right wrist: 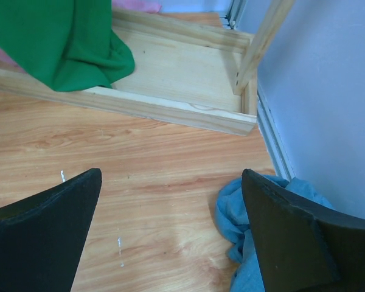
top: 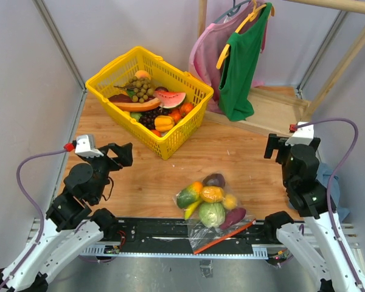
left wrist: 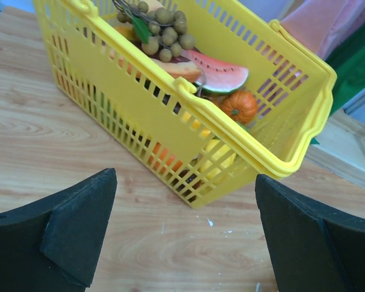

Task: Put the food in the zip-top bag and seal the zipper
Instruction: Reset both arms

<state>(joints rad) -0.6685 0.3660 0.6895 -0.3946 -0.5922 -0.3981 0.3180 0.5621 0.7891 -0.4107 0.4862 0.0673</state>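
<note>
You have the crinkly clear plastic zip-top bag point(top: 201, 226), toy fruits and vegetables point(top: 210, 196) seemingly inside, near-centre on the bench point(top: 140, 182) with its thin red-orange zipper strip point(top: 224, 236) facing you (handy for sealing), left and right jaws both gaping, empty.

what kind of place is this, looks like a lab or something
Probably a robot lab test cell: grey panel walls box in a wooden table, with staged props, a yellow basket of toy fruit and a clothes rack.
</note>
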